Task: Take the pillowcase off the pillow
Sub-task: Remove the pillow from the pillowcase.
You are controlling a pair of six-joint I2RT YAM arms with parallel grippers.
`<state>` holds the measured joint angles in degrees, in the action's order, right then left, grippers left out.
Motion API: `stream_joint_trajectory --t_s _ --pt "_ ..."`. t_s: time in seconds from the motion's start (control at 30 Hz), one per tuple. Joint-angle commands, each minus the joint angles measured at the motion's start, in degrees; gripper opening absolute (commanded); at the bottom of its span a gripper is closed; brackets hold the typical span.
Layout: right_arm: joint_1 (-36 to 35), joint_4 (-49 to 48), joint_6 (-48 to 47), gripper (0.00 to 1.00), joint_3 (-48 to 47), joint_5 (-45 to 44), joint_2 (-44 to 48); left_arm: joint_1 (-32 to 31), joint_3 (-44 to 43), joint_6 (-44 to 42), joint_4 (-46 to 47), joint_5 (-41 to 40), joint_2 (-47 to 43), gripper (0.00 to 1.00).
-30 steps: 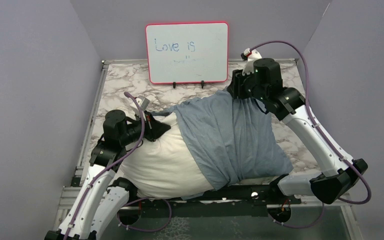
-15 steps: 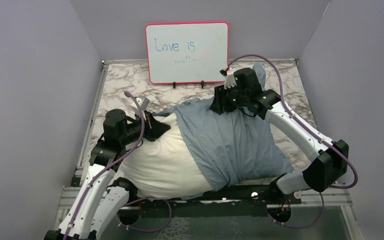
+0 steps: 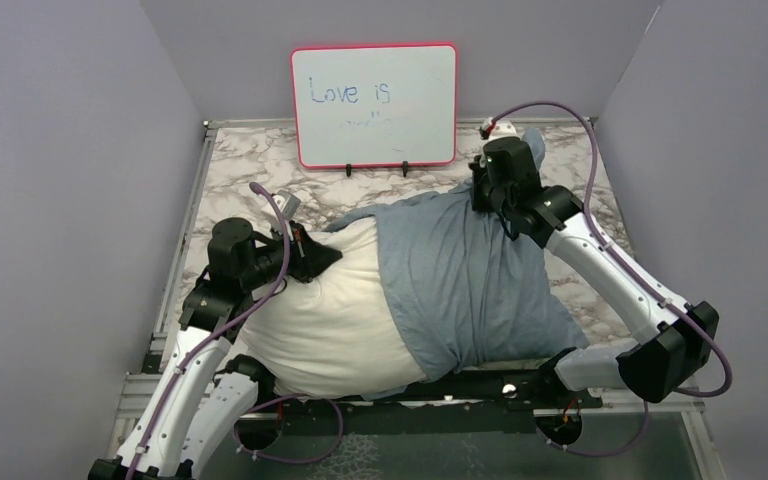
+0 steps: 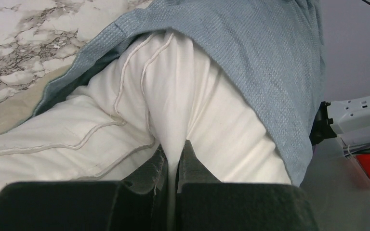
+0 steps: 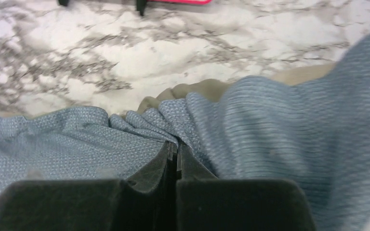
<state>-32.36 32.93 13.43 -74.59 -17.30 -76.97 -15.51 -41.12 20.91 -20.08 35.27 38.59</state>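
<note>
The pillowcase (image 3: pixel 460 280) is seen drawn over the right half of the pillow (image 3: pixel 320 320), which is laid across the marble tabletop (image 3: pixel 250 165) with its white left half bared. The sleeve's open mouth is turned to the left and its closed end to the right. The long axis of both is judged to run left to right, slanted a little toward the far right corner.

The cloth is judged thin, light and limp, likely to bunch and drag on the plump filling rather than slide freely. It is best taken by a gathered fold toward the closed end and drawn rightward along the axis, while the soft pillow is anchored at its bared end.

The right gripper (image 5: pixel 175 149) is clenched on a puckered fold of blue-grey cloth at the far edge, with a strip of tan cloth showing just beyond. The left gripper (image 4: pixel 176 156) is pinched on a ridge of white pillow fabric just beside the sleeve's mouth. A red-framed whiteboard (image 3: pixel 373 105) stands at the far edge.
</note>
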Motion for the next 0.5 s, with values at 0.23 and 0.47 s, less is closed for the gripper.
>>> stream_joint_trajectory --t_s 0.23,0.47 --pt "9.7 3.8 -2.0 0.16 -9.9 5.3 1.4 0.1 -0.6 0.0 -10.5 0.2 -2.5 0.0" --pt "6.5 -1.4 3.6 0.58 -6.3 35.4 3.0 0.1 -1.0 -0.2 -10.4 -0.3 -2.0 0.0"
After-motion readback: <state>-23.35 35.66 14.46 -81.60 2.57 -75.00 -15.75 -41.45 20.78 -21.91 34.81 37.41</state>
